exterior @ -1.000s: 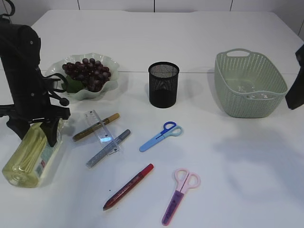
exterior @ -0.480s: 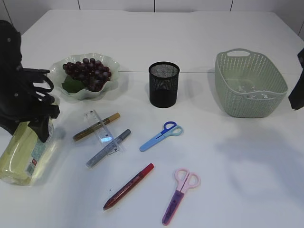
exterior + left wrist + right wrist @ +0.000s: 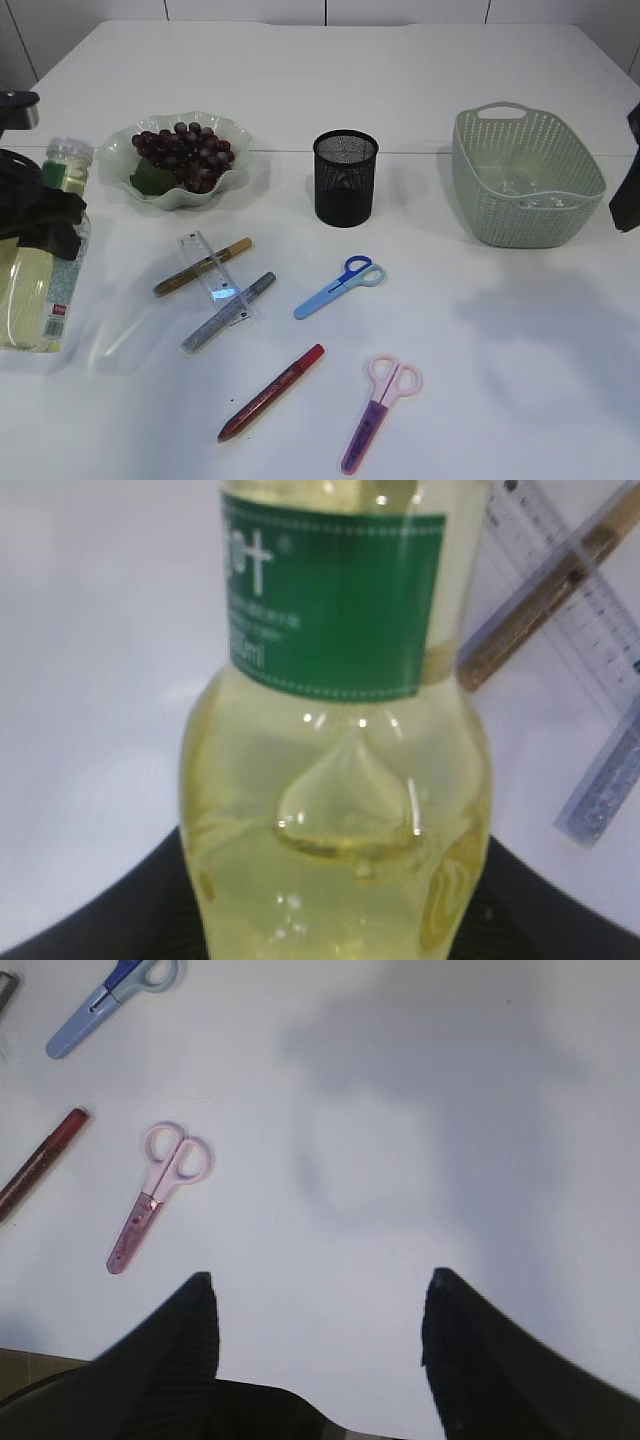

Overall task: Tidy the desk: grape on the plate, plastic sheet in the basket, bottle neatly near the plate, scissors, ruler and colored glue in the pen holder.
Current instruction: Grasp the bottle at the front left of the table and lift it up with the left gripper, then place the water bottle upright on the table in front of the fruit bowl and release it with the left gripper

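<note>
- Bottle (image 3: 40,270) of yellow liquid, clasped at its waist by the left gripper (image 3: 40,222), stands near-upright at the counter's (image 3: 330,80) far left edge, left of the plate (image 3: 225,180) and a short way nearer the camera.
- Grapes (image 3: 185,152) already sit on the plate, and something clear, hard to make out, lies inside the green basket (image 3: 525,180).
- Pen holder (image 3: 345,178), just right of the plate, looks empty; the ruler (image 3: 212,272), three glue sticks (image 3: 270,392) and two pairs of scissors (image 3: 340,287) lie loose on the counter in front of it.
- Right gripper (image 3: 318,1332) hangs with jaws spread and nothing between them, beyond the basket, over bare counter.
- Risk, as judged from here: the smooth, rounded bottle could slip or tip if let go while tilted, and a fall to the right would scatter the ruler and the gold glue stick (image 3: 545,588) lying just beside it.
- Set down too close to the plate, the bottle might knock its wavy rim.
</note>
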You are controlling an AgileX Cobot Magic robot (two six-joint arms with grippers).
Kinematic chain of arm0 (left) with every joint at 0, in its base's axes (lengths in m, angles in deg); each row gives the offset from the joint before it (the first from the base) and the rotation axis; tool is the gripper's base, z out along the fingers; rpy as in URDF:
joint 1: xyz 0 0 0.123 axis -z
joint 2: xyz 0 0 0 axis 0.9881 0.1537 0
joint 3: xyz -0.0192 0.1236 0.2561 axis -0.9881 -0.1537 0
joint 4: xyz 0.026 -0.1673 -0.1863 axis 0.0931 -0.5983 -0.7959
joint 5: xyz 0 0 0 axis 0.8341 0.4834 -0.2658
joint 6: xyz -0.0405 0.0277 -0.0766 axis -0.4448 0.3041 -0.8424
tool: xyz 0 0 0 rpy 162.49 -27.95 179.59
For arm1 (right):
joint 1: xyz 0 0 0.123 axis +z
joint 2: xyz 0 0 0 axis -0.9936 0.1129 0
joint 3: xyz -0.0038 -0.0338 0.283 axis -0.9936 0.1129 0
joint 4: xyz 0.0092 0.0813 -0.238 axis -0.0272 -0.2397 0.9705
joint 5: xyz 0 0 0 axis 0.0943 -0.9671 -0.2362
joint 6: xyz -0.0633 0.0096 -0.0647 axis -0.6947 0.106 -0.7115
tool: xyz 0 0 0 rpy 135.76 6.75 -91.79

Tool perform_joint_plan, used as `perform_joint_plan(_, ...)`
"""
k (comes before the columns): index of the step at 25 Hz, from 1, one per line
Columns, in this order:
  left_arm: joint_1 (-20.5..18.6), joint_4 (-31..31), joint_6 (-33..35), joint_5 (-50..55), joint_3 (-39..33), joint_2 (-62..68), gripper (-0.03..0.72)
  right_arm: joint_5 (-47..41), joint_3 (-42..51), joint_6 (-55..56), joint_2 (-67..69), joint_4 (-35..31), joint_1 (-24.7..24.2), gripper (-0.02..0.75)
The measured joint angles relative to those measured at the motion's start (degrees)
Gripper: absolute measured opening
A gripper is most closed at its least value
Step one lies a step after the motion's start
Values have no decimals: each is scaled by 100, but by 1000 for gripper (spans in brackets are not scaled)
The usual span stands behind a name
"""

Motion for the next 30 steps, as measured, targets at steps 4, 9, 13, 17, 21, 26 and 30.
perform_joint_plan(4,0,0,-147,-825,-549,-579,411,0,0,0,0,4,0,503)
perform_joint_plan(9,0,0,-202,-1985,-1462,-1087,411,0,0,0,0,4,0,503)
perform_joint_plan(13,0,0,-220,-3209,-2181,-1493,411,0,0,0,0,4,0,503)
perform_joint_plan(17,0,0,-229,-4658,-2696,-1682,411,0,0,0,0,15,0,503)
perform_joint_plan(21,0,0,-233,-5887,-2899,-1596,411,0,0,-47,0,75,0,503)
perform_joint_plan(26,0,0,-242,-7325,-2899,-1005,411,0,0,-69,0,136,0,503)
perform_joint_plan(30,0,0,-206,-8294,-2899,-312,411,0,0,-200,-2,149,0,503)
